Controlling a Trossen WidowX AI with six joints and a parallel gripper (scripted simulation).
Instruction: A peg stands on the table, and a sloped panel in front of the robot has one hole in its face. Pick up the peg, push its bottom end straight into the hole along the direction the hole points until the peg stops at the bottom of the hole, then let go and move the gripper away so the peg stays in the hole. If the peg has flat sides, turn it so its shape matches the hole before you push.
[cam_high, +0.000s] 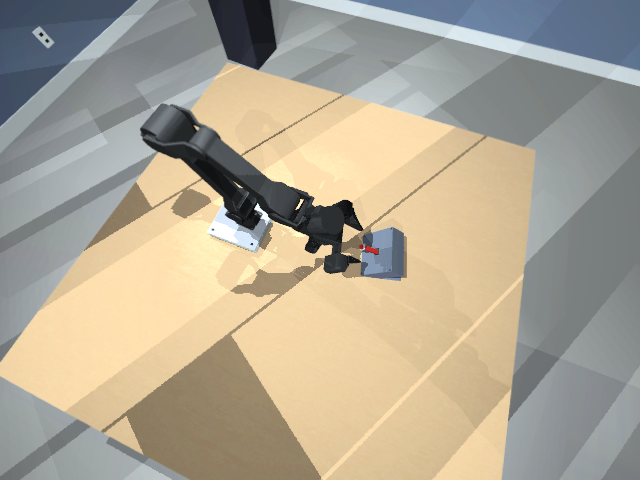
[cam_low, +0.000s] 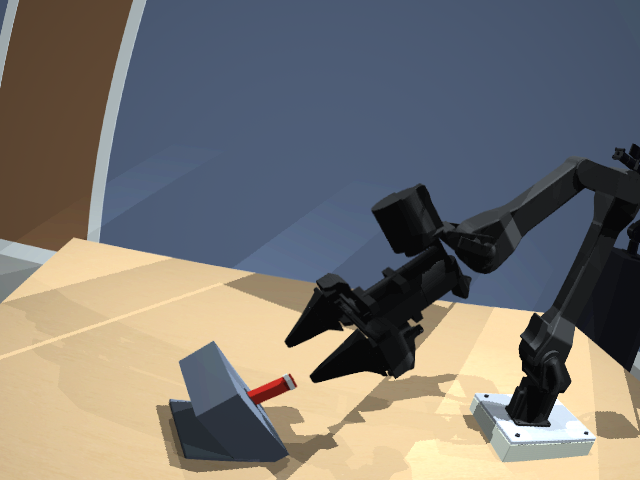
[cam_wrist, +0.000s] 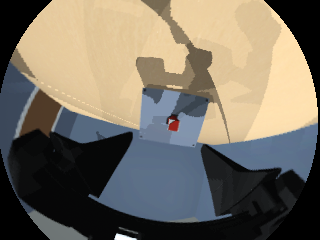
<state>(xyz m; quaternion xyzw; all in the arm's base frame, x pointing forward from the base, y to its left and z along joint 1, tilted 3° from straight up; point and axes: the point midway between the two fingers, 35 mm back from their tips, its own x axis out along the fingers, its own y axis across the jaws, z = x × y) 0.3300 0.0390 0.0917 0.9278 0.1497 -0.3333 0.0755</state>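
The arm (cam_high: 235, 167) (cam_low: 542, 198) is charcoal black, with rounded joints and a fat cylinder above the claw (cam_high: 360, 245) (cam_low: 298, 363) (cam_wrist: 167, 140), whose two black fingers taper to points. Beneath the arm, a white base plate (cam_high: 219, 233) (cam_low: 547, 440) shows dark screws near its corners.

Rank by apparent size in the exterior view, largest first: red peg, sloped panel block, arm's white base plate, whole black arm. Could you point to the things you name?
1. Black arm (cam_high: 235, 167) (cam_low: 542, 201)
2. Sloped panel block (cam_high: 379, 258) (cam_low: 227, 418) and white base plate (cam_high: 217, 230) (cam_low: 568, 424): too alike to rank
3. Red peg (cam_high: 371, 250) (cam_low: 268, 390) (cam_wrist: 173, 126)
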